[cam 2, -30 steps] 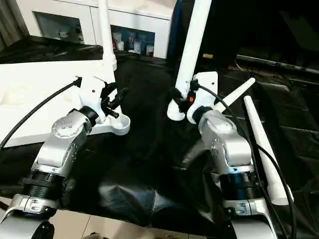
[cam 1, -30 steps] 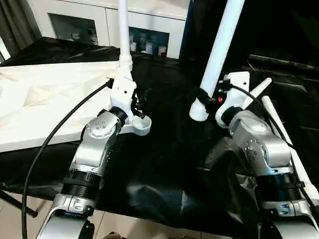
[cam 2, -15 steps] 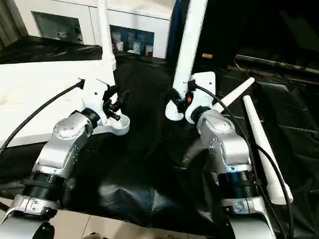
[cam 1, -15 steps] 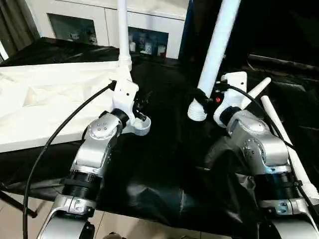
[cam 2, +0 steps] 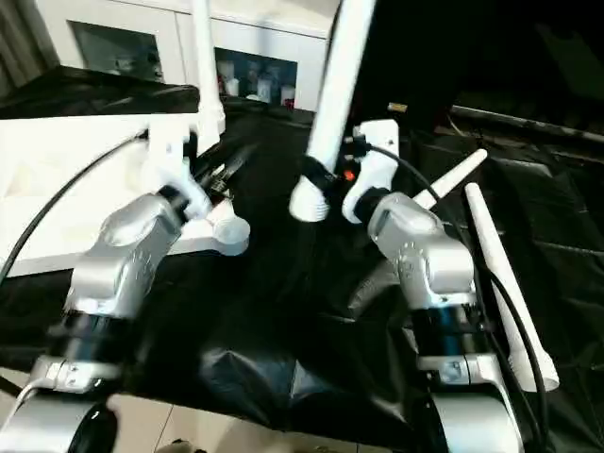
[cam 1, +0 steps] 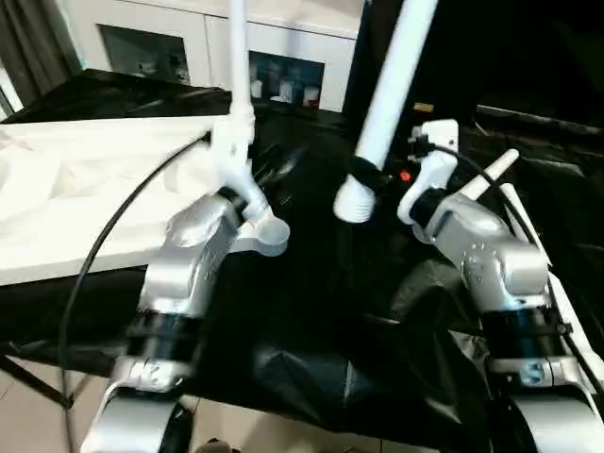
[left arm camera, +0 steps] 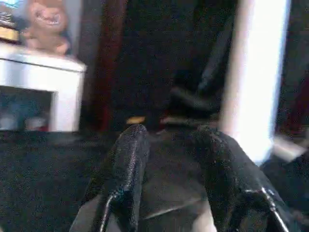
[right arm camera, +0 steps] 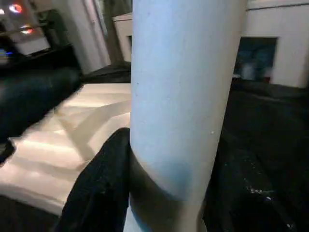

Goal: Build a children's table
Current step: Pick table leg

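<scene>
Right pincer (cam 1: 363, 176) was clamped on a white leg (cam 1: 387, 85) near its wide threaded end, long axis near upright, top tilted away to the robot's right. Threaded end (cam 1: 347, 205) hung clear above the black-covered surface (cam 1: 321, 311).

Table top (cam 1: 85, 198) lay underside up on the robot's left. Its near corner socket (cam 1: 271, 236) sat below and to the left of the held leg's end, close but apart. Judgement: next move turns on carrying that end left and down over the socket, then squaring the leg to it. The right arm has the part; the left arm is nearer the socket.

Left pincer (left arm camera: 169, 145) was spread with nothing between its fingers, beside that corner. One leg (cam 1: 238, 57) already stood up from the top's far corner. Two spare legs (cam 2: 495, 274) lay on the surface at right.
</scene>
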